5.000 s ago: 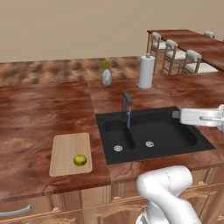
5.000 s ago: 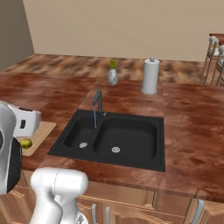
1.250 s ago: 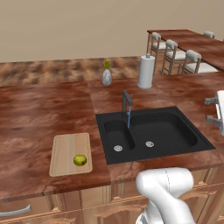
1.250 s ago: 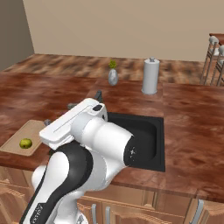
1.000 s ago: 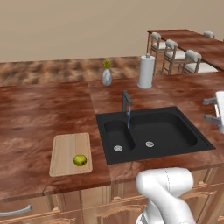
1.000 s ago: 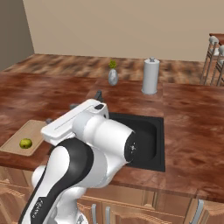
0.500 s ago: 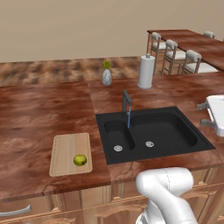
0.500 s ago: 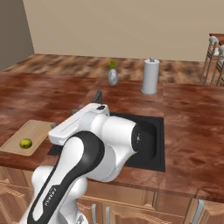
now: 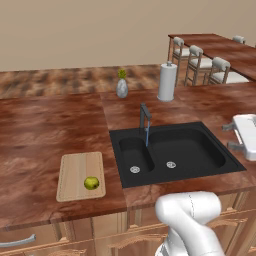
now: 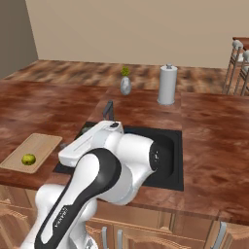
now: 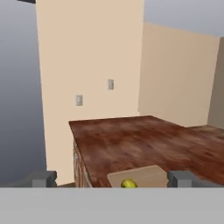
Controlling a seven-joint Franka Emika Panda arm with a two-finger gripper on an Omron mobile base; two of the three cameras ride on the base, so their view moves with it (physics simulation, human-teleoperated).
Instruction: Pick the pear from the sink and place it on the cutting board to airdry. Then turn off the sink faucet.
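In the left base view I see the pear (image 9: 91,183) lying on the cutting board (image 9: 80,170), lower left, on the table (image 9: 45,130). The faucet (image 9: 145,118) runs water into the sink (image 9: 195,150). In the hand view the pear sits bottom centre; the jaws look apart, perhaps.

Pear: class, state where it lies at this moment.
In the left base view the pear lies on the cutting board, near its front right corner, left of the sink.

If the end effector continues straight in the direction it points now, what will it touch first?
Probably nothing close: the hand view looks level over the reddish-brown counter toward the beige wall; the yellow-green pear lies below that line. Depth is unclear.
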